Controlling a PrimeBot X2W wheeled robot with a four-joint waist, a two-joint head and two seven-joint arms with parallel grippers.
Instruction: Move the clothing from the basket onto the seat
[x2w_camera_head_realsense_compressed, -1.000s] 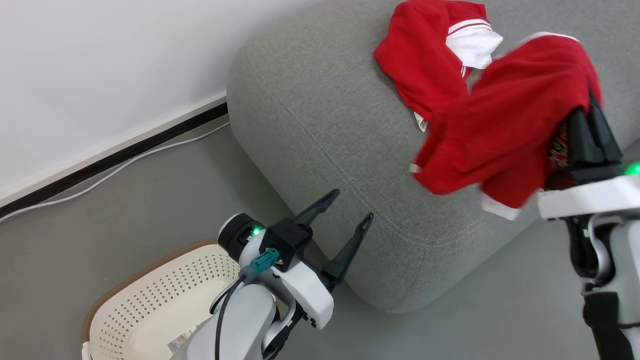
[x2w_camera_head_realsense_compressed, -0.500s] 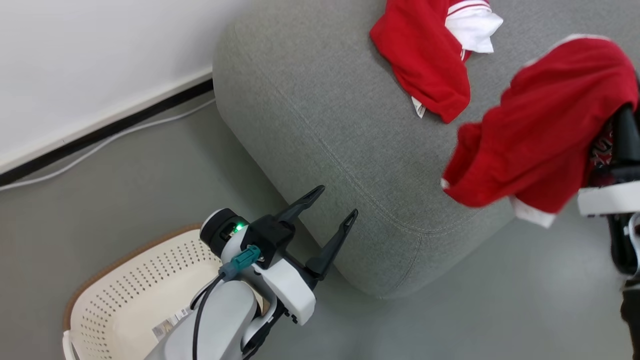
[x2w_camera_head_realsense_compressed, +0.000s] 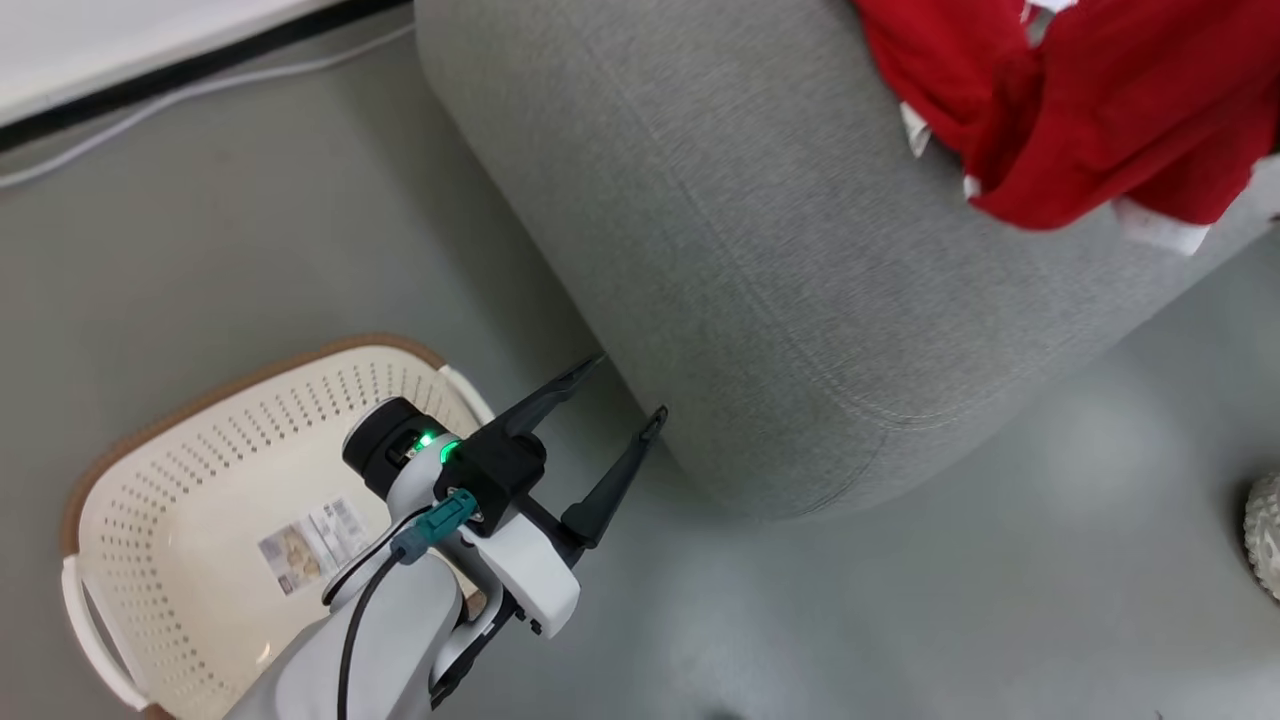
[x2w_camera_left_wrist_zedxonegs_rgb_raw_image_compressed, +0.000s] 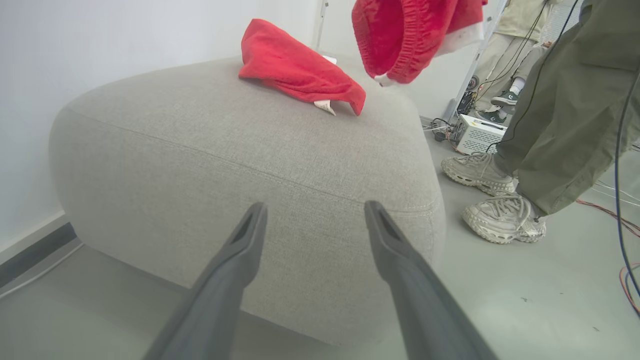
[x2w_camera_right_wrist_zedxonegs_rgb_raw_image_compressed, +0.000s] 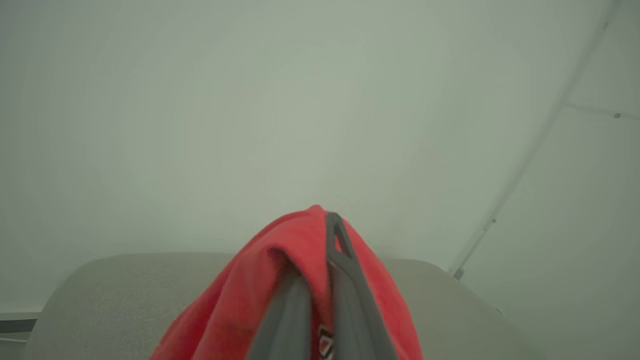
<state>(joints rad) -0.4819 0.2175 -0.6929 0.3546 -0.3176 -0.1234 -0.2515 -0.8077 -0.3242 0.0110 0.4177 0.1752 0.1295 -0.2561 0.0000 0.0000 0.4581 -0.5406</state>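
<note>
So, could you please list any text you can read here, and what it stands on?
No text can be read.
Paper label on the basket floor: too small to read.
Dark-and-white print on the held red garment: cut off at the picture's edge, unreadable.

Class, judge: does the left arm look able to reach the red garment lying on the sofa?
Probably not directly: the open left gripper sits low before the sofa, while the garment lies up on top, so it must rise first.
</note>
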